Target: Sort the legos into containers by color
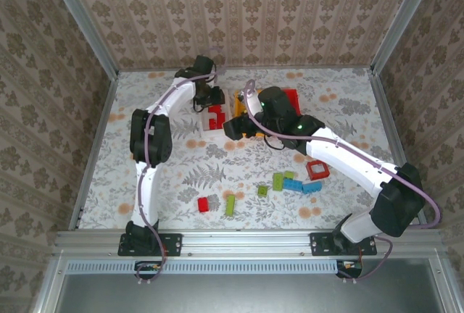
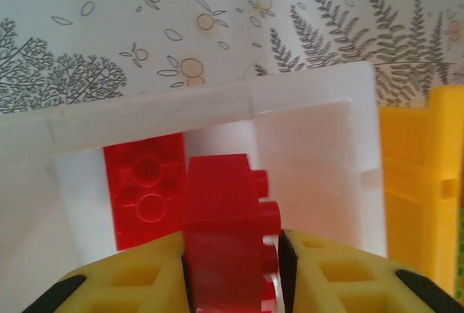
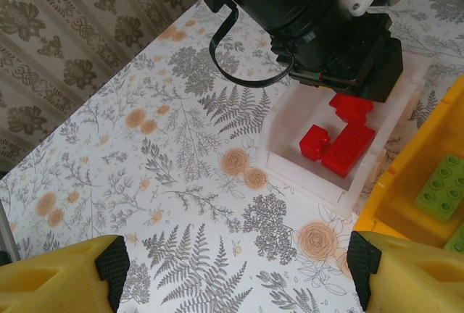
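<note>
My left gripper [image 1: 210, 100] [image 2: 233, 255] hangs over the white container [image 1: 202, 126] [image 2: 152, 114]. A red lego [image 2: 221, 219] stands on its side between its jaws. The left pad lies against it, and a thin gap shows between its studs and the right pad. Another red lego [image 2: 145, 190] lies flat on that bin's floor, with more red ones [image 3: 341, 146] beside it. My right gripper [image 1: 235, 126] [image 3: 235, 262] hovers wide open over bare table in front of the white bin, nothing between its fingers. The orange-yellow container [image 1: 241, 100] [image 3: 406, 197] holds a green lego [image 3: 442, 186].
A red container [image 1: 292, 99] stands behind my right arm. Loose legos lie on the near table: red [image 1: 207, 203], green [image 1: 230, 205], green [image 1: 278, 180], blue [image 1: 293, 184], and a red piece [image 1: 317, 169]. The left arm's wrist [image 3: 326, 23] looms just above the white bin.
</note>
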`<move>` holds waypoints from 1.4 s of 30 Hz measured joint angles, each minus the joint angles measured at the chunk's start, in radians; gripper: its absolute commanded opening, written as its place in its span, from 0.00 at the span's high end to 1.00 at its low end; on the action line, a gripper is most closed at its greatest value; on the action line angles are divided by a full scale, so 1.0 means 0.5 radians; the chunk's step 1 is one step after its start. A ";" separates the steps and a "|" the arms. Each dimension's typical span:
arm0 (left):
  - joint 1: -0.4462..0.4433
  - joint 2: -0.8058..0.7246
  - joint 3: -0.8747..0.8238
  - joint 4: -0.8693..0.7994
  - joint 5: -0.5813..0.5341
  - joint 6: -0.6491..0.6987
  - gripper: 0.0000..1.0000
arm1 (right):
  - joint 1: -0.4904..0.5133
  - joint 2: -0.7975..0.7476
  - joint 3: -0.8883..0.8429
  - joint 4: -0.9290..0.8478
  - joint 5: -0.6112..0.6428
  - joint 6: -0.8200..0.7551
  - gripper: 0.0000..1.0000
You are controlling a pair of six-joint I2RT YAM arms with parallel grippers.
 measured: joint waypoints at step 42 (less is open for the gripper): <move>-0.564 -3.095 -2.298 -0.276 -0.465 -0.211 0.37 | 0.737 0.539 -0.204 -0.587 0.137 1.317 0.25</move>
